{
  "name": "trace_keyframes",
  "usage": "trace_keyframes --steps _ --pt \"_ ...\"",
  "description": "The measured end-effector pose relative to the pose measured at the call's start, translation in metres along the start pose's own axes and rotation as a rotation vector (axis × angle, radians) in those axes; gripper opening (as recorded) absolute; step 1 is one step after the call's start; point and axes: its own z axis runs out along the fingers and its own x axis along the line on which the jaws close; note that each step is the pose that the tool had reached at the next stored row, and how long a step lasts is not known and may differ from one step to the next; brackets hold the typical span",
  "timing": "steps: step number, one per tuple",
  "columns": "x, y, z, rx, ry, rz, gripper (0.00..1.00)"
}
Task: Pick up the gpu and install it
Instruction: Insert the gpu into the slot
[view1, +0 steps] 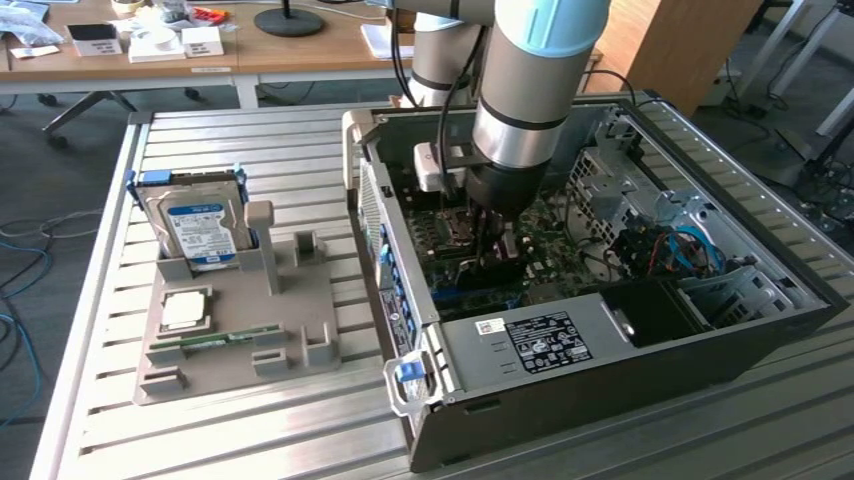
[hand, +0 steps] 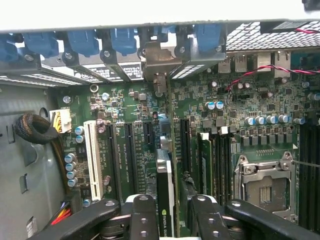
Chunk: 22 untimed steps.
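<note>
Black and thin, the gpu (hand: 165, 192) stands edge-on between the fingers (hand: 144, 217) of the gripper (hand: 167, 220), which is closed on it. Its long axis runs up the middle of the wrist frame, over the motherboard (hand: 200, 115) slots, its bracket end toward the computer case's (view1: 747, 340) rear wall, centre of the exterior frame.

Wooden desks (view1: 200, 55) behind, dark carpet floor (view1: 60, 160).

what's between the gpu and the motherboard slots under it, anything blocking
Nothing visible. The gripper holds the gpu edge-on above the motherboard, and the slots below it look bare; the cable bundle lies off to one side.
</note>
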Motion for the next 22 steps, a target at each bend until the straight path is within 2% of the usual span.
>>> trace_keyframes --steps 11,12,17,18,22 --pt "0.0 0.0 0.0 0.0 0.0 0.0 0.34" --pt "0.0 0.0 0.0 0.0 0.0 0.0 0.4" --pt "0.0 0.0 0.0 0.0 0.0 0.0 0.41" --pt "0.0 0.0 0.0 0.0 0.0 0.0 0.47" --pt "-0.0018 0.0002 0.0001 0.0 -0.0005 0.0 0.47"
